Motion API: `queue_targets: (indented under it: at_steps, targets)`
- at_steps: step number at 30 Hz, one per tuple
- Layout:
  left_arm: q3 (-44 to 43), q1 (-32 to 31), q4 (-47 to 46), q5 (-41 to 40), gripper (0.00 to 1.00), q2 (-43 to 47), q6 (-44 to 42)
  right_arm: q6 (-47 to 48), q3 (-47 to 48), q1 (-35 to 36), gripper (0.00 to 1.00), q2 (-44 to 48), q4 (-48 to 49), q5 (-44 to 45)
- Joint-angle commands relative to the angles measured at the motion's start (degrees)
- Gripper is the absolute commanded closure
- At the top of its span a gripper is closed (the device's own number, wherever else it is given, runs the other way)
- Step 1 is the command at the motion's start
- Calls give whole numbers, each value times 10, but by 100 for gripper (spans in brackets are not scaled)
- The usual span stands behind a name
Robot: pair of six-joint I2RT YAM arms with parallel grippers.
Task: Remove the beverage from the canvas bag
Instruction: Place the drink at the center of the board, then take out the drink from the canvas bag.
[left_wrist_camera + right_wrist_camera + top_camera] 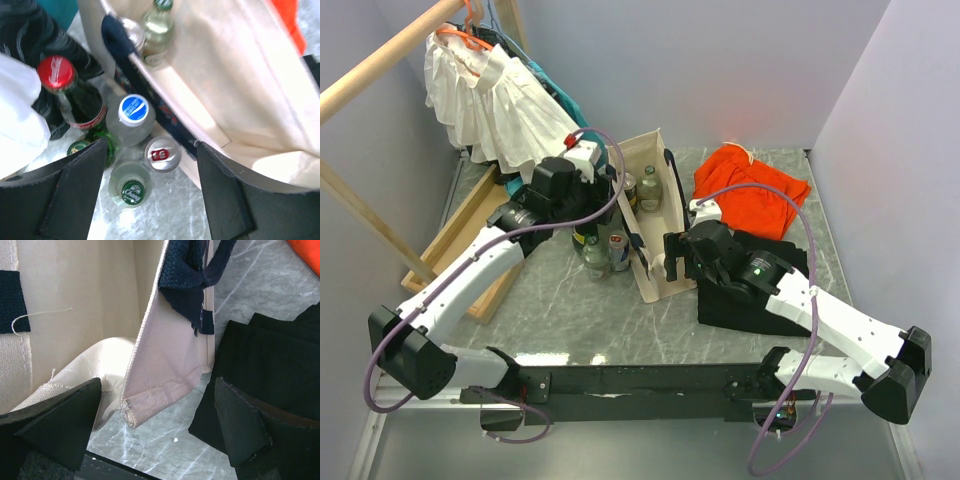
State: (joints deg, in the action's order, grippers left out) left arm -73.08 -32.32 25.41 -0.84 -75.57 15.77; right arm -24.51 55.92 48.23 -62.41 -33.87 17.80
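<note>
The beige canvas bag (658, 215) stands open at mid-table. Inside it are a clear green-capped bottle (159, 27) and a can (131, 30). Outside, to its left, stand a Chang bottle (132, 191), a can (162, 154), a blue-capped clear bottle (133, 112), a red-capped cola bottle (56, 72) and a green bottle (80, 147). My left gripper (588, 222) (151, 165) is open and empty above the outside drinks. My right gripper (665, 262) (157, 390) is open at the bag's near corner. The bag wall (160, 365) hangs between its fingers, not gripped.
An orange cloth bundle (750, 185) lies behind the bag on the right. A black folded item (750, 305) (270, 355) lies under my right arm. A wooden frame (460, 240) and a white garment (495, 95) on a hanger are at the left.
</note>
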Motion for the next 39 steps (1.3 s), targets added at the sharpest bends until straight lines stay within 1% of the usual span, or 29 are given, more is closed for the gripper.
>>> queue_targets:
  at_steps: [1,5,9,15,17,19,21,22,28,29,36,39]
  targets:
    - [-49,2,4,31,23,3,-7,18,2,5,0,-8,-37,-21]
    - [-78,2,-2,51,21,-7,-11,23,-3,5,0,-9,-34,-31]
    - [-117,2,5,79,21,-36,-21,28,-6,5,0,-12,-34,-31]
    - [-191,0,24,109,18,-112,-32,34,-6,4,0,-10,-35,-28]
    - [-214,-1,30,112,15,-128,-36,35,-6,4,0,-9,-35,-28]
    - [-232,-2,32,116,9,-148,-41,34,-6,5,0,-8,-35,-26]
    - [-241,-4,37,114,1,-164,-44,33,-5,5,0,-8,-37,-25]
    - [-250,-5,39,111,3,-169,-48,32,-5,5,0,-7,-36,-23]
    - [-286,-6,45,117,4,-199,-56,31,-2,6,0,-6,-37,-20]
    - [-292,-6,46,128,4,-203,-59,32,-3,5,0,-5,-37,-19]
    - [-362,-6,76,152,4,-272,-85,30,-4,5,0,-5,-38,-16]
    - [-387,-6,90,148,4,-307,-88,28,-5,5,0,-3,-38,-16]
